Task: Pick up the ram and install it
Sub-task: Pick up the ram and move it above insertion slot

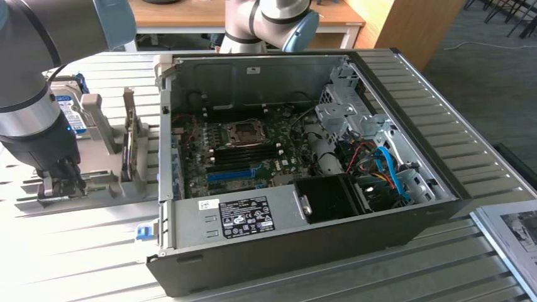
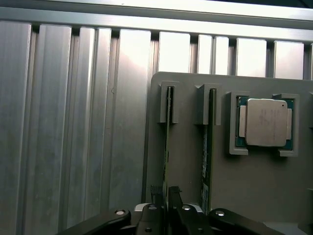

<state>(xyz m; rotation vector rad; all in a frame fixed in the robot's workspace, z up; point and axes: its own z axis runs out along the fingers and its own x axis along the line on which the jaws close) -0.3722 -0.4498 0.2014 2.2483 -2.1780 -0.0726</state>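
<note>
**Pincer (image 2: 166, 197) at the ram (image 2: 167, 142): pick-up step**

It straddles the ram, which stands on edge in the grey holder (image 2: 188, 161). I cannot tell whether it grips yet. Lifting calls for a firm hold and a straight pull. The open case (image 1: 251, 69) stands past the holder, on the exterior view's right.

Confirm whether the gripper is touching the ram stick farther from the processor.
Cannot tell. The wrist view shows the gripper straddling that ram stick in the holder, but neither contact nor gap is plain.

Nothing legible: black label (image 1: 246, 217) and the white sticker (image 1: 209, 205) at its 10 o'clock carry unreadable print
</note>
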